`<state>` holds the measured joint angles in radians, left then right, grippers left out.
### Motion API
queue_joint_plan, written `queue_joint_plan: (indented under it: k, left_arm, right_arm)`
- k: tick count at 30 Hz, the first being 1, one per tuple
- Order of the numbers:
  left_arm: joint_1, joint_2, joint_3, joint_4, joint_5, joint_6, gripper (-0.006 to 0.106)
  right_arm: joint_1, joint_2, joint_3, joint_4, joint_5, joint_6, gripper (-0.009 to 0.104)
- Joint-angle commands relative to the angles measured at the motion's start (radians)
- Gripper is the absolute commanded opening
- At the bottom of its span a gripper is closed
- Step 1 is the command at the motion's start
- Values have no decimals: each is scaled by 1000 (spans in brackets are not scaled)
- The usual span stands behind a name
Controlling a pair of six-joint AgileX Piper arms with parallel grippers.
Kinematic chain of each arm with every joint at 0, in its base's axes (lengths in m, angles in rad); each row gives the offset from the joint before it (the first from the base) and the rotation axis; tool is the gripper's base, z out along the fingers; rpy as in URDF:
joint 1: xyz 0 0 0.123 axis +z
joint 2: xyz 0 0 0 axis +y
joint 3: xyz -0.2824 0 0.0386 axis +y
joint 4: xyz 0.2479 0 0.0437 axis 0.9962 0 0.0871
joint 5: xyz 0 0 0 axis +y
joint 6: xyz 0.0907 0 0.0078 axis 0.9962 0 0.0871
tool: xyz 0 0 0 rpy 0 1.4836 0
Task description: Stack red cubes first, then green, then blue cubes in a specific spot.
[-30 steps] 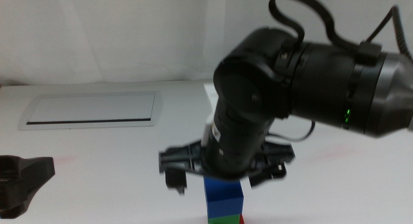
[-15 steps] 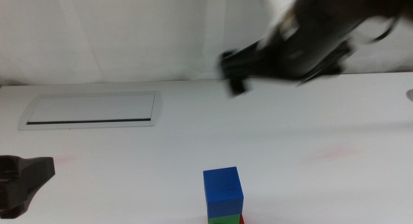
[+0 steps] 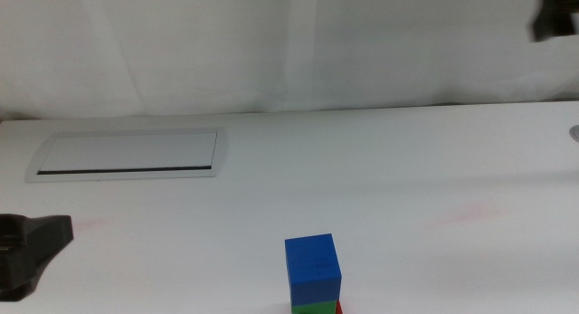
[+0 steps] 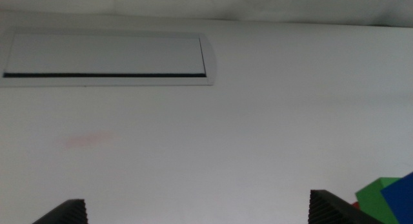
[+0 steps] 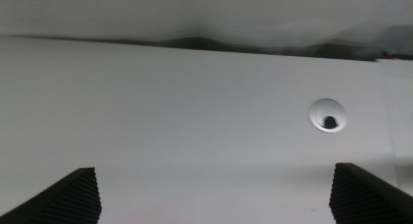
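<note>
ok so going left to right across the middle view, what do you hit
left gripper at the bottom left edge → grey-framed panel → stack with the blue cube on the green cube → right gripper in the top right corner

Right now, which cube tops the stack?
The blue cube. It sits on the green cube; only a red cube sliver shows beneath.

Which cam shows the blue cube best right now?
Middle view: the blue cube shows two full faces, sitting on the green cube. The left wrist view catches a blue corner and part of the green cube at the frame edge. The right wrist view shows none of it.
</note>
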<state>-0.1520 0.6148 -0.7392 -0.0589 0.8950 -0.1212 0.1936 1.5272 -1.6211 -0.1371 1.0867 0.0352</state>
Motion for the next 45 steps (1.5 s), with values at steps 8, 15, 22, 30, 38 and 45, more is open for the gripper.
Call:
queue_joint_plan:
  k: [8, 15, 22, 30, 38, 45]
  left_arm:
    - [-9, -2, 5, 107, -130, -9, 85]
    - [-9, -11, 5, 115, -155, 46, 73]
    - [-9, -171, 73, 112, -167, 79, -2]
    - [-9, -357, 225, 114, -169, 95, -2]
    - [-9, -361, 349, 156, -280, 83, -2]
    - [-9, -361, 422, 158, -505, 77, -2]
  right_arm:
    - [-204, -336, 465, 123, -208, -195, 92]
    - [-215, -669, 729, 137, -278, -219, 63]
    - [-215, -1142, 902, 137, -187, -124, -2]
    - [-215, -1357, 977, 137, -173, -156, -2]
    - [-215, -1353, 1140, 176, -435, -148, -2]
    - [-215, -1349, 1335, 180, -607, -164, -2]
